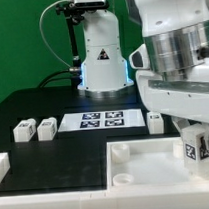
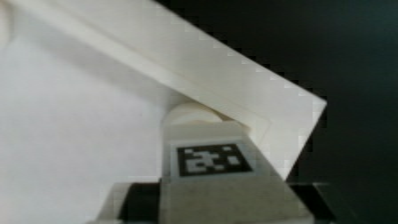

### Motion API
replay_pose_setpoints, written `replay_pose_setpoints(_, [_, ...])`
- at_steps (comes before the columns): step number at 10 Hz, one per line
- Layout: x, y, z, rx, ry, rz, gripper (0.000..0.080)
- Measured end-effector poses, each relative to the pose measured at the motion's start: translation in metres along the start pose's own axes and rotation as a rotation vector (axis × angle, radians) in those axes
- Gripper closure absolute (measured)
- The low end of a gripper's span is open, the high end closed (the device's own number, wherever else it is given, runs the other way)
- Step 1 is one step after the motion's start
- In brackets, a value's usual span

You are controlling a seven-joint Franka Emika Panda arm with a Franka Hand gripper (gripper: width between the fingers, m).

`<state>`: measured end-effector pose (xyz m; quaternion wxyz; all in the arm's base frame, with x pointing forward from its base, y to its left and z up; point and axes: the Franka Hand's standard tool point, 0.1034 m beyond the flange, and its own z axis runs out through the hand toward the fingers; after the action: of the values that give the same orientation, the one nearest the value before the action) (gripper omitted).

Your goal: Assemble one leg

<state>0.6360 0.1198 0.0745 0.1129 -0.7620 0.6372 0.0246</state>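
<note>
My gripper (image 1: pixel 197 157) is shut on a leg (image 1: pixel 193 145), a small white block with a black-and-white tag, and holds it upright over the near right corner of the large white tray-like part (image 1: pixel 146 162). In the wrist view the held leg (image 2: pixel 214 152) sits between my dark fingers (image 2: pixel 134 200), its far end at the tray part's raised corner (image 2: pixel 267 90). Two more legs (image 1: pixel 23 130) (image 1: pixel 46 126) lie at the exterior view's left and another (image 1: pixel 156 120) lies behind the tray part.
The marker board (image 1: pixel 103 120) lies flat mid-table. The arm's base (image 1: pixel 103 60) stands behind it with a cable beside it. A white block (image 1: pixel 1 167) sits at the exterior view's left edge near the table's front.
</note>
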Motion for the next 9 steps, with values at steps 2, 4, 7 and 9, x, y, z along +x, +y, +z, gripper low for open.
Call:
replay_pose_setpoints(2, [-0.003,-0.0001,0.0007,0.002,-0.01,0.049,0.0503])
replay_pose_setpoints(4, [-0.0027,0.0007,0.0014,-0.001,-0.01,-0.072,0.0431])
replay_pose_setpoints(7, [-0.005,0.0006,-0.0033,-0.059,-0.011,-0.592,0.0169])
replay_pose_setpoints(9, [-0.002,0.0012,-0.0017,-0.056,-0.012,-0.777,0.0156])
